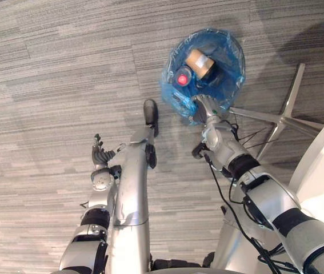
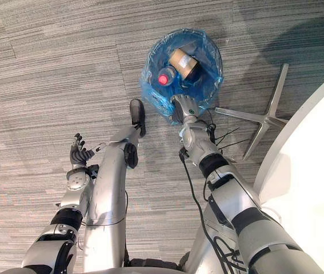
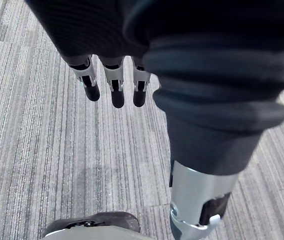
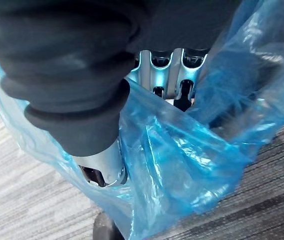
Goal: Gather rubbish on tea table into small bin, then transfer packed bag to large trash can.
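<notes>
Grey carpet (image 1: 47,68) with fine ribbed stripes covers the floor. We note the blue bag (image 1: 233,54), thin crinkled translucent film, standing open-mouthed on it, far and right of centre. Inside lie a brown cylindrical container (image 1: 200,64) and a round red cap (image 1: 183,79). At the bag's near rim the right hand (image 1: 207,107) pinches the film between thumb and fingers (image 4: 184,94). To the left the left hand (image 1: 99,153) hangs over carpet, fingers (image 3: 112,87) straight, holding nothing. Slim metal legs (image 1: 287,108) lie right of the bag.

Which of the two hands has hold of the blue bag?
The right hand, fingers curled on the bag rim; the left hand hangs open over carpet.
</notes>
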Tool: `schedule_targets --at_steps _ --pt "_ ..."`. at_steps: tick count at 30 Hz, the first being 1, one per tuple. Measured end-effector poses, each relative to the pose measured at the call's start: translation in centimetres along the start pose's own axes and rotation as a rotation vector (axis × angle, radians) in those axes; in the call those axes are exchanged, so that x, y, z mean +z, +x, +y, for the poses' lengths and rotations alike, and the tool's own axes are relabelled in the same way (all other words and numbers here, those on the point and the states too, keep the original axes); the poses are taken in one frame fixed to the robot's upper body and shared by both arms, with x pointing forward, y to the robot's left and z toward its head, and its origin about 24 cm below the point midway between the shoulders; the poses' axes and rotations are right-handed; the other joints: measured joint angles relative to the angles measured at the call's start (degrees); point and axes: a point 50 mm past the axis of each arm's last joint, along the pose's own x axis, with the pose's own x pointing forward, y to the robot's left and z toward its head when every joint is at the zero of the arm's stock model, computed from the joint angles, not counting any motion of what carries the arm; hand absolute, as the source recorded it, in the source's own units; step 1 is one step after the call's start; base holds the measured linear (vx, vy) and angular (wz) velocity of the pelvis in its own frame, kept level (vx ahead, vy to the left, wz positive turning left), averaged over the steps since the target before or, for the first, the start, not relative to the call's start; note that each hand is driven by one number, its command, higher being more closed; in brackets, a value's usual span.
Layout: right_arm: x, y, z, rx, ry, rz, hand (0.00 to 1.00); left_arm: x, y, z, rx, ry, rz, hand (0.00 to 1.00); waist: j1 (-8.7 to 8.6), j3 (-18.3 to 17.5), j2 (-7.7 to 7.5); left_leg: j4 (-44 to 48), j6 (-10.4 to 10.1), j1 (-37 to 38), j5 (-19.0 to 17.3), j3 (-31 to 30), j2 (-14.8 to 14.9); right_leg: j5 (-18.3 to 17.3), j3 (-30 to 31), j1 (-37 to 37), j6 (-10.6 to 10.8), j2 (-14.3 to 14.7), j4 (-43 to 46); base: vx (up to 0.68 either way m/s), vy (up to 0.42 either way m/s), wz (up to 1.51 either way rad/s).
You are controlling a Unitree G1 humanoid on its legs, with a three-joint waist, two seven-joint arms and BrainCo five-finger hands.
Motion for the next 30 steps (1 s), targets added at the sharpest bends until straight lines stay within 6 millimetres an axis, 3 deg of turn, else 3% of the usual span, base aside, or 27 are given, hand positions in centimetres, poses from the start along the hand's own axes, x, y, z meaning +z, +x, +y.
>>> schedule_targets --at_steps 7,14,18,20,23,26,30 --pt "0.9 -0.8 -0.7 -0.054 0.092 -0.046 1.00 -0.5 -0.3 -0.3 -0.003 -0.002 0.026 0.00 0.96 -0.1 -0.07 -0.4 0.1 4.5 -0.1 0.0 0.2 -0.1 0.0 4.4 0.0 0.3 -0.5 -0.09 0.022 0.00" --pt "1.7 -3.4 0.8 -0.032 0.295 -0.043 1.00 -1.6 -1.1 -0.2 -0.027 0.013 0.065 0.00 0.87 -0.2 -0.16 -6.2 0.3 15.8 1.4 1.9 0.7 0.6 -1.4 15.4 -0.7 1.0 -5.2 -0.07 -0.012 0.06" --pt "3.2 -6.6 2.7 0.030 0.581 -0.051 1.00 -4.6 -3.5 -0.6 -0.080 0.039 0.162 0.00 0.53 -0.8 -0.89 -14.5 -0.1 29.7 2.1 3.6 0.6 2.3 -1.9 27.9 0.8 3.2 -13.4 0.02 -0.076 -0.09" --pt "4.0 -8.7 3.6 0.067 0.745 -0.046 1.00 -6.9 -5.2 0.4 -0.090 0.076 0.237 0.00 -0.55 -2.4 -2.21 -22.0 -0.7 38.8 3.9 4.2 -0.1 3.6 -2.8 35.9 1.6 4.4 -19.5 0.12 -0.142 0.02" --pt "4.3 -10.9 4.6 0.116 0.875 -0.031 1.00 -9.5 -7.4 1.6 -0.113 0.133 0.332 0.00 -0.71 -4.6 -3.07 -30.8 -1.6 49.9 6.2 4.9 -1.1 4.9 -2.9 45.1 3.1 6.1 -26.2 0.15 -0.101 -0.05" --pt "4.2 -12.3 5.9 0.189 0.931 -0.005 1.00 -12.5 -9.9 2.9 -0.139 0.203 0.465 0.00 -0.67 -9.6 -3.06 -38.3 -1.9 57.4 8.3 5.9 -1.2 6.9 -2.7 50.9 3.6 8.5 -32.8 0.18 -0.048 -0.19" --pt "4.2 -12.6 6.0 0.224 0.958 -0.016 1.00 -14.1 -11.6 4.1 -0.135 0.240 0.539 0.00 -0.75 -11.8 -3.04 -42.5 -1.3 65.1 9.0 7.7 -1.1 8.4 -1.6 57.3 4.0 10.2 -37.6 0.16 -0.019 -0.28"
